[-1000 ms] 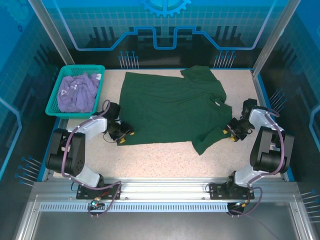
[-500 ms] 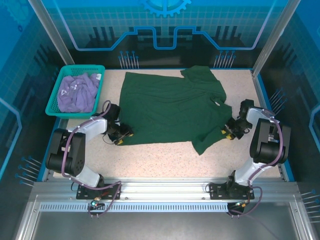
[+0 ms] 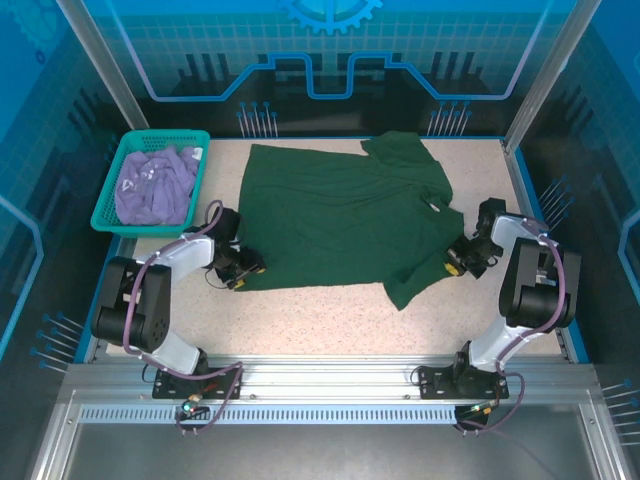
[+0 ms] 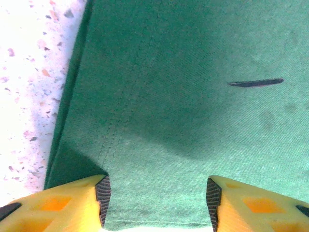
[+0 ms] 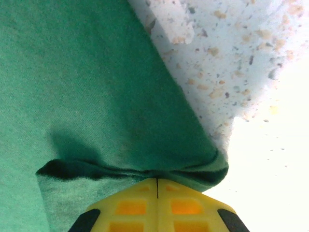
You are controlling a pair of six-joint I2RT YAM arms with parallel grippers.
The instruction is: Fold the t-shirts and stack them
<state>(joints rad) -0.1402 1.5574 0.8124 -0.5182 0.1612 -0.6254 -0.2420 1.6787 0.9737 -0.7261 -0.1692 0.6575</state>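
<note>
Across the middle of the speckled surface [image 3: 330, 320] the dark green t-shirt [image 3: 345, 215] lies spread out mostly flat, one sleeve reaching toward the far right corner and a flap of cloth pointing toward the near edge. At its near left corner sits the left pincer [image 3: 245, 272], low against the surface. From the left wrist its yellow fingers [image 4: 67, 205] stand well apart, with the hem of the shirt lying between them and nothing gripped. On the right side of the shirt, the right pincer [image 3: 452, 266] is down at the edge of the cloth. From the right wrist its fingers are pressed together, and a dark ridge of green fabric bunches up right at their tips, so it looks clamped on a fold of the shirt's edge. Off at the far left, the lavender t-shirt [image 3: 155, 185] lies crumpled inside the teal mesh basket [image 3: 104, 214], right beside the left arm.
</note>
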